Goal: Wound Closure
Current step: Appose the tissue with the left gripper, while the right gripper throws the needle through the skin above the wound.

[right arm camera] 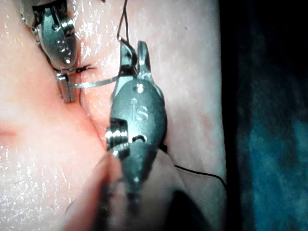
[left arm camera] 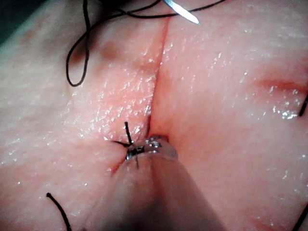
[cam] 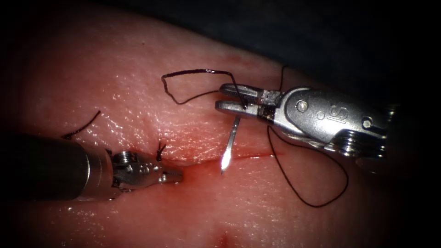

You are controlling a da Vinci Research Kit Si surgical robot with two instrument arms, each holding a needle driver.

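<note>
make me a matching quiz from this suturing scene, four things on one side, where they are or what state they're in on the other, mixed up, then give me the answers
1. needle
2. left tool
3. knot
4. thread

A. tied stitch with short ends at the cut
B. held near its back end by the right tool, tip just above the cut
C. jaws shut, empty, resting at the cut
D. loose loops lying on the tissue

Pairs: 1-B, 2-C, 3-A, 4-D

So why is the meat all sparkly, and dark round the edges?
Endoscope view: the light glints off the wet tissue and the needle, and fades toward the edges. The right tool grips the needle near its back end, tip bare over the cut; the left tool, jaws shut, holds nothing. Left wrist view: wet sparkles too.
</note>
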